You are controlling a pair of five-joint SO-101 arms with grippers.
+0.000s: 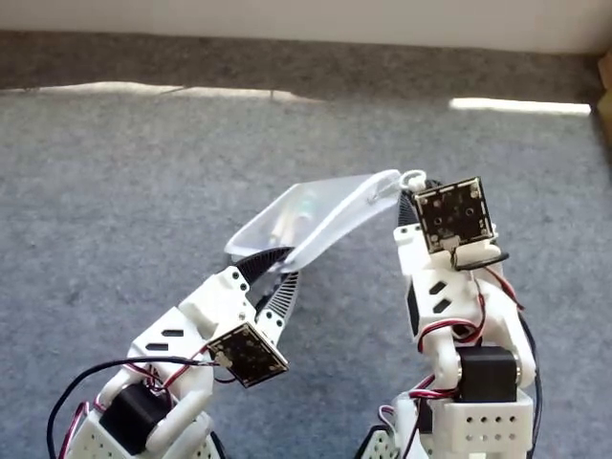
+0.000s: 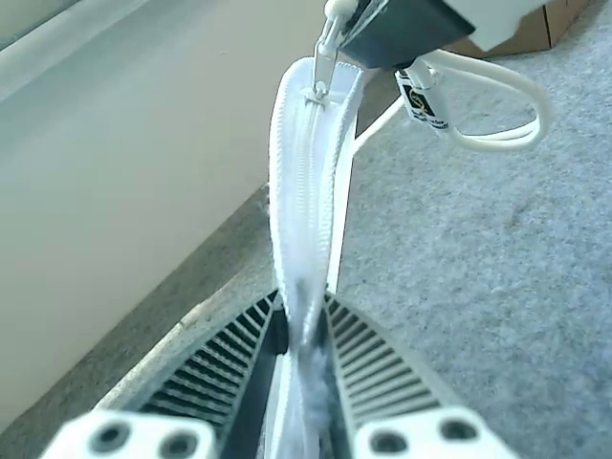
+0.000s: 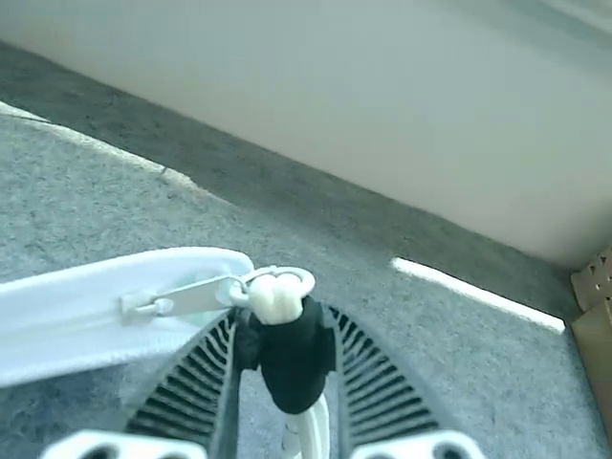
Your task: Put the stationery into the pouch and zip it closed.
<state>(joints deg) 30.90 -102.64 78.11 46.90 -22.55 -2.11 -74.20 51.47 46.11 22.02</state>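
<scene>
Held pouch [image 1: 316,215] off the table [image 1: 115,172], strung between both claws. Pinched left claw [image 1: 277,270] tight on pouch's near-left end, right on the zip [image 2: 304,191] edge. Pinched right claw [image 1: 409,196] on the black knob [image 3: 287,349] tied to the pull [image 3: 182,298], at pouch's far-right end. Noted long axis from near-left up to far-right, zip along it, right claw just past the far-right end and in line with it. Found slider [image 2: 316,93] close against that end, so judged zip shut or nearly, with little travel left to the right. Rated right claw nearer the slider, left claw as anchor only. Spotted stationery [image 1: 292,218] inside through the clear wall, but blurred; could not tell which items or how many. Could not see the zip's last bit inside left claw, nor whether teeth met fully at the far-right stop.
</scene>
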